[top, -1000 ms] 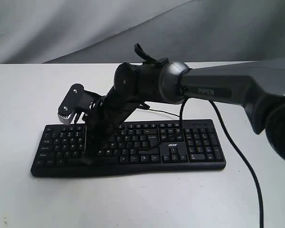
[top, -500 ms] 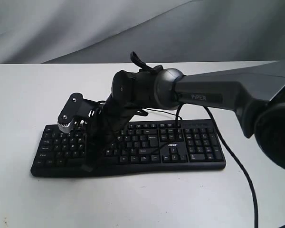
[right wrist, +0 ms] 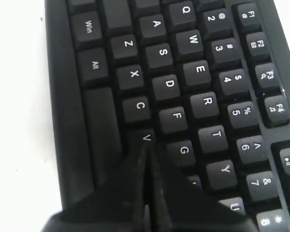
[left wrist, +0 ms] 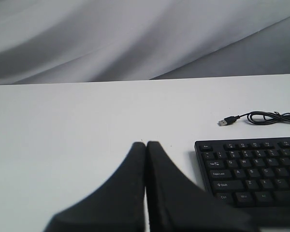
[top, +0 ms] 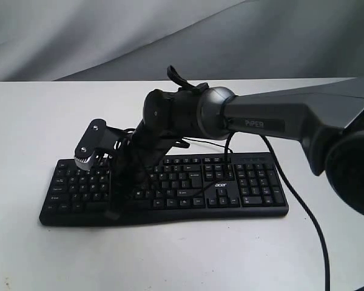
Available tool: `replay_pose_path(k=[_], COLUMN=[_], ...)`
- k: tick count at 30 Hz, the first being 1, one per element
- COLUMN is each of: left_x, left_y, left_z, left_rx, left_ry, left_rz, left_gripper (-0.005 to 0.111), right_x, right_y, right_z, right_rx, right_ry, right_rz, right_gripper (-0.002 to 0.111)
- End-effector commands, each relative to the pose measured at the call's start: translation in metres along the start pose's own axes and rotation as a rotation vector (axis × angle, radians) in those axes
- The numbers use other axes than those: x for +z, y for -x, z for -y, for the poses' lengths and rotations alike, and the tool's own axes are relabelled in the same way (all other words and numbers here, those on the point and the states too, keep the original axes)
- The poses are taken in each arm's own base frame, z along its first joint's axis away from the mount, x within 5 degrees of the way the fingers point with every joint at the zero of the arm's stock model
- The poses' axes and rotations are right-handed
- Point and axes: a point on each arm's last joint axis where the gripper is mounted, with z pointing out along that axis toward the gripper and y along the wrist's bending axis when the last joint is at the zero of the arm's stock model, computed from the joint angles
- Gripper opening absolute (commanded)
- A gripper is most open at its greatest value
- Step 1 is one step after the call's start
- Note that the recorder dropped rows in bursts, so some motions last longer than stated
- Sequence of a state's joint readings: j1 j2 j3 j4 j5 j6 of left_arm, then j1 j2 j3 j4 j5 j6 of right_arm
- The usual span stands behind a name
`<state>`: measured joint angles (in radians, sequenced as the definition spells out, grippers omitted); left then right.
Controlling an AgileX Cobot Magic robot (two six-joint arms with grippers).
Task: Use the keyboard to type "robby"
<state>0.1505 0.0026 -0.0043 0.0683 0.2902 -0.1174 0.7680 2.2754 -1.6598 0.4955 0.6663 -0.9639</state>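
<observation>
The black keyboard [top: 230, 188] with white legends and an "acer" logo lies across the white table. My right arm reaches over to its left half. The right gripper [top: 113, 212] is shut and points steeply down at the lower key rows. In the right wrist view the right gripper [right wrist: 146, 148] has its closed tips at the edge of the V key [right wrist: 144, 137], and the fingers hide the key beside it. The keyboard [right wrist: 198, 72] fills that view. My left gripper [left wrist: 146, 144] is shut and empty, over bare table beside the left end of the keyboard [left wrist: 251, 169].
The keyboard's thin USB cable [left wrist: 266, 116] lies unplugged on the table behind it, plug end [left wrist: 225, 122] free. A thicker black robot cable [top: 297, 188] hangs from the right arm past the number pad. A grey cloth backdrop [top: 79, 36] hangs behind the white table [top: 182, 254].
Over the last second the right arm sank and shifted slightly left, bringing its closed fingertips down to the lower key rows. In the last half second it barely moved.
</observation>
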Motion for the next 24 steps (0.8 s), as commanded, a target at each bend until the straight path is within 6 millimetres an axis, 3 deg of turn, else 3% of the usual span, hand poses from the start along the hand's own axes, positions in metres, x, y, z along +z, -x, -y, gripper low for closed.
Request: replay_pose_path(k=[1,24], left_x=[0.0002,0.0002], left_y=[-0.0009,-0.0009], left_z=[0.0001,0.0001], left_rx=[-0.012,-0.012], left_ry=[-0.001,-0.001], left_rz=[0.003,0.003], left_gripper=[0.001,0.001], right_x=[-0.0008,0.0034], right_y=[0.0015,-0.0014], right_z=[-0.0003,-0.0006], right_rx=[-0.001,0.007], right_ry=[0.005,0.01], right_rz=[0.004,-0.004], right_gripper=[0.0,0.0])
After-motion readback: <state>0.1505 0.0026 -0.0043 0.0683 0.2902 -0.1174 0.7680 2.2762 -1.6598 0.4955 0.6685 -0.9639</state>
